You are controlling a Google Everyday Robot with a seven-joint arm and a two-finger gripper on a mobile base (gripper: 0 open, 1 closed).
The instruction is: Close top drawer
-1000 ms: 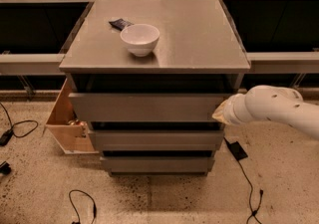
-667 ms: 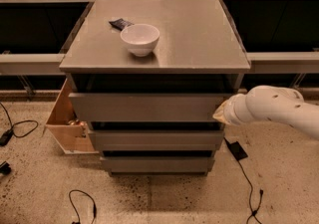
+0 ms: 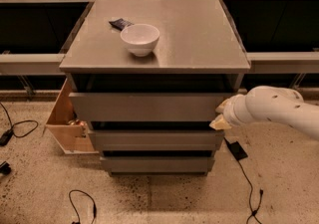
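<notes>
- Gripper (image 3: pixel 221 117) — at the tip of the white arm (image 3: pixel 271 108). It rests against the right end of the top drawer (image 3: pixel 147 107); it is released.
- Top drawer — immediately left of the gripper, pulled partly out, with a dark gap under the cabinet top (image 3: pixel 199 34).
- Two shorter drawers (image 3: pixel 154 139) — below and left.
- White bowl (image 3: pixel 140 39) — up and left, on the cabinet top.
- Wooden box (image 3: pixel 67 123) — farthest left, beside the cabinet.

The gripper has opened wide over the last second. The gripper (image 3: pixel 219 121), at the end of the front panel of the top drawer (image 3: pixel 149 107), sits perhaps a touch lower. The panel beside it shows no visible shift.
</notes>
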